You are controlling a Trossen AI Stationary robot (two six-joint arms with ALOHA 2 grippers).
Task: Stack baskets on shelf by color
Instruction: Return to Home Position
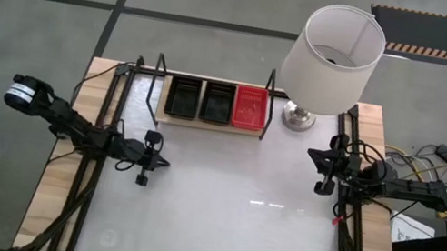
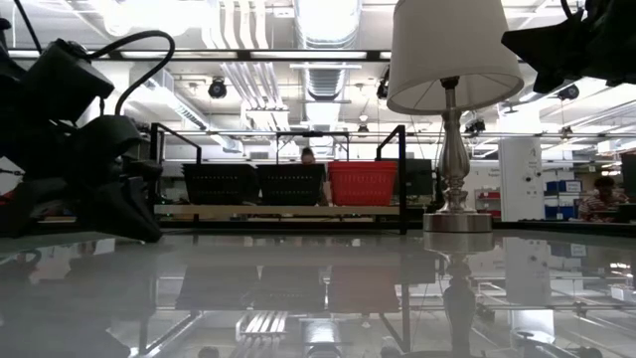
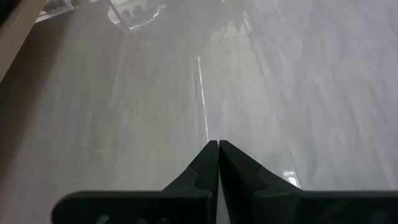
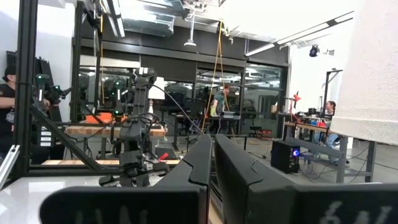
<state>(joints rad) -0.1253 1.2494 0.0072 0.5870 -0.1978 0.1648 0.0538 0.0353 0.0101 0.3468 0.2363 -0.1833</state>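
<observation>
The wooden shelf (image 1: 210,124) stands at the table's far side with three stacks side by side: two black baskets (image 1: 183,97) (image 1: 217,102) and a red basket (image 1: 250,108) at the right end, next to the lamp. In the low view they show as black (image 2: 221,183), black (image 2: 291,183) and red (image 2: 363,182). My left gripper (image 1: 163,164) is shut and empty over the table's left part, pointing right; in its wrist view (image 3: 218,144) only bare tabletop shows. My right gripper (image 1: 314,154) is shut and empty at the right edge, level, pointing left (image 4: 212,138).
A table lamp with a white shade (image 1: 335,57) and metal base (image 1: 299,118) stands just right of the shelf; in the low view its stem (image 2: 454,149) rises beside the red basket. Black frame rods run along both side edges. The glossy white tabletop (image 1: 234,220) lies before the shelf.
</observation>
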